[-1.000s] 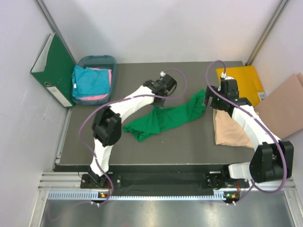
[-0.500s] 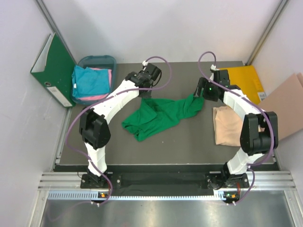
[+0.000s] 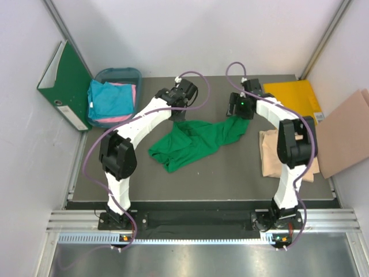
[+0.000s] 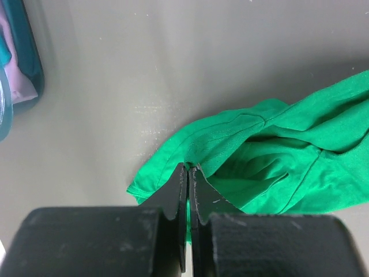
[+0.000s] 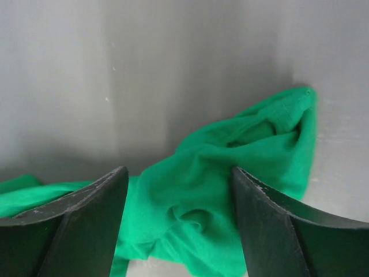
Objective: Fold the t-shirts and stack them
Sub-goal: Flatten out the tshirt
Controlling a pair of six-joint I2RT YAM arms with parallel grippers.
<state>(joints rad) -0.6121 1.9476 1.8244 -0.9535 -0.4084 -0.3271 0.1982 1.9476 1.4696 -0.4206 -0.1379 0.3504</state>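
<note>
Four shirts show in all, one per colour, and only the beige one clearly looks folded yet. At far left one green binder (image 3: pixel 62 81) leans on the wall, no part of the job. Beside it one tub (image 3: pixel 118 71) holds the teal shirt (image 3: pixel 109 99) on top of the pink shirt (image 3: pixel 125 119), likely parked there awaiting their turn. Next comes the left gripper (image 4: pixel 187 169), fingers (image 4: pixel 179 190) clenched tight with a sliver of green cloth between them, pinching the left far edge of the green shirt (image 3: pixel 196 141). That shirt lies crumpled mid-table (image 3: pixel 230 179), stretched in a band between the two arms; my guess is that both are taking its ends to pull it flat before folding. The right gripper (image 5: pixel 179 173) hovers over the shirt's right tip with fingers (image 5: pixel 86 225) spread wide on either side of the bunched cloth, gripping nothing, so the second hold is not yet made. Right of it the beige shirt (image 3: pixel 275 158) lies flat and folded near the table's right edge, well apart from the green one. One yellow folder (image 3: pixel 295 95) lies flat at the far right corner, and one brown sheet (image 3: pixel 346 138) leans just beyond it. Two arms, four shirts, a stack not yet begun.
</note>
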